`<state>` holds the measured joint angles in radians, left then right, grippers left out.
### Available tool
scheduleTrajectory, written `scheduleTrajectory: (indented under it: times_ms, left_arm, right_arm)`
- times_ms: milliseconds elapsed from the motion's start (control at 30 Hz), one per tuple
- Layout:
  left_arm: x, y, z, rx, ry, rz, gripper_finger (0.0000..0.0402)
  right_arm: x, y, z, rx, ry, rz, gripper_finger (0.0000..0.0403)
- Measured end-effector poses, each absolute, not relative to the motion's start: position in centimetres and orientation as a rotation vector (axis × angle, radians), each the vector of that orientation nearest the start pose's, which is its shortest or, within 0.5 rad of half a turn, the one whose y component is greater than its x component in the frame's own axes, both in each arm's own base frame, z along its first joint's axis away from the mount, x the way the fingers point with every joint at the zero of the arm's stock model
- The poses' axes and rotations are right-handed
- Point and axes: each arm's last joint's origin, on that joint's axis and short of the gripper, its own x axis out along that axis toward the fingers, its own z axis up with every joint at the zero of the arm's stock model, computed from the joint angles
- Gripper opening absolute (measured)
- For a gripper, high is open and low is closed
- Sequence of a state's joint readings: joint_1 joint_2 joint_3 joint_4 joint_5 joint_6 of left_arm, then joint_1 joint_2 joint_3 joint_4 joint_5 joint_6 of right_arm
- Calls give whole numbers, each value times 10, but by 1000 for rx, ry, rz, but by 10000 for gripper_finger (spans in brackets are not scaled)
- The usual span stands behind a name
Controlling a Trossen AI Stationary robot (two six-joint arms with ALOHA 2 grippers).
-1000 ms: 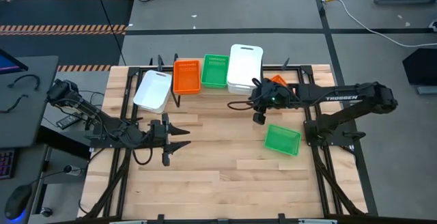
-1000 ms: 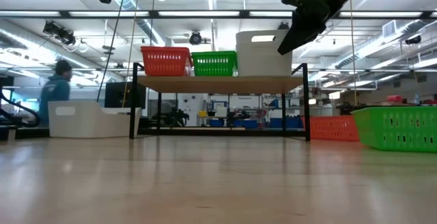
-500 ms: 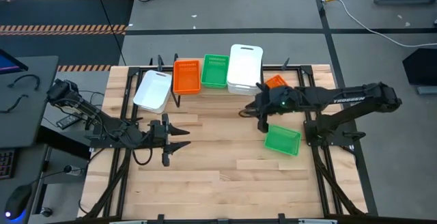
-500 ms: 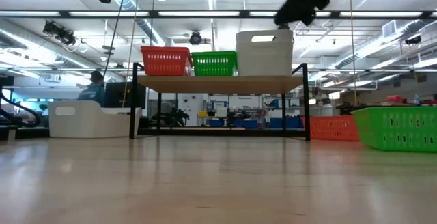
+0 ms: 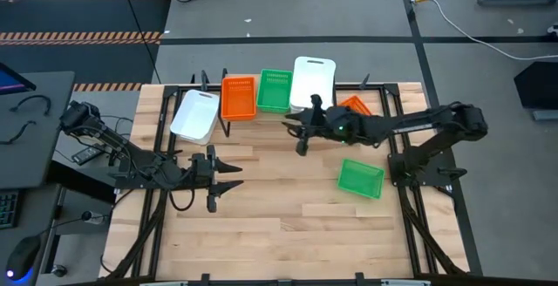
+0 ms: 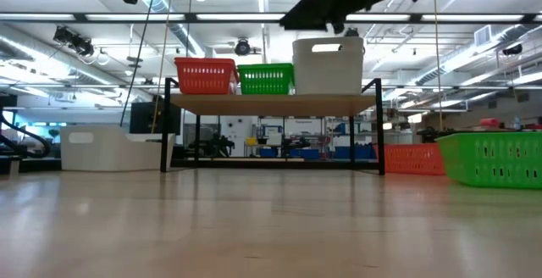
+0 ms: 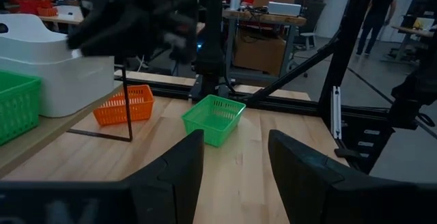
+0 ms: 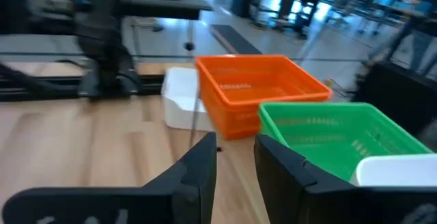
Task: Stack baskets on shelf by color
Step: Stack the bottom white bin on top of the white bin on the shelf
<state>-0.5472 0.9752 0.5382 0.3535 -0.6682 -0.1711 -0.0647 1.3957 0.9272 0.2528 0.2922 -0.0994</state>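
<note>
The shelf [image 6: 271, 102] stands along the table's far side and carries an orange basket [image 5: 237, 97], a green basket [image 5: 274, 90] and a white basket [image 5: 312, 84], side by side. Another white basket [image 5: 194, 116] rests on the table left of the shelf. An orange basket [image 5: 353, 105] lies on the table by the shelf's right end, partly hidden by my right arm. A green basket [image 5: 360, 178] lies on the table nearer. My right gripper [image 5: 299, 139] hovers open in front of the shelf, holding nothing. My left gripper [image 5: 237, 177] waits open, raised over the table's left half.
Black frame rails [image 5: 405, 190] run along the table's left and right sides. Bare wood [image 5: 279, 216] covers the table's near half. In the left wrist view a person [image 7: 382, 5] stands in the room beyond the table.
My right gripper has risen and swung from near the shelf's right end toward the table's left, turning so that it points along the shelf's front. It stays open and holds nothing. No basket has moved.
</note>
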Motion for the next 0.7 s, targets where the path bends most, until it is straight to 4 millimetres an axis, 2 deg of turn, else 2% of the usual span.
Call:
scheduleTrajectory:
  times_ms: [133,300,567,700]
  left_arm:
    - [188,-94,265,-123,58,125,172]
    - [188,-94,265,-124,59,115,172]
    - [188,-94,265,-124,59,115,172]
    - [188,-94,265,-124,60,114,172]
  right_arm:
    - [322,-30,272,-129,256,-428,105]
    - [324,-21,265,-184,315,-505,105]
    - [311,-4,274,-211,327,-620,105]
    - [306,2,272,-246,371,-700,105]
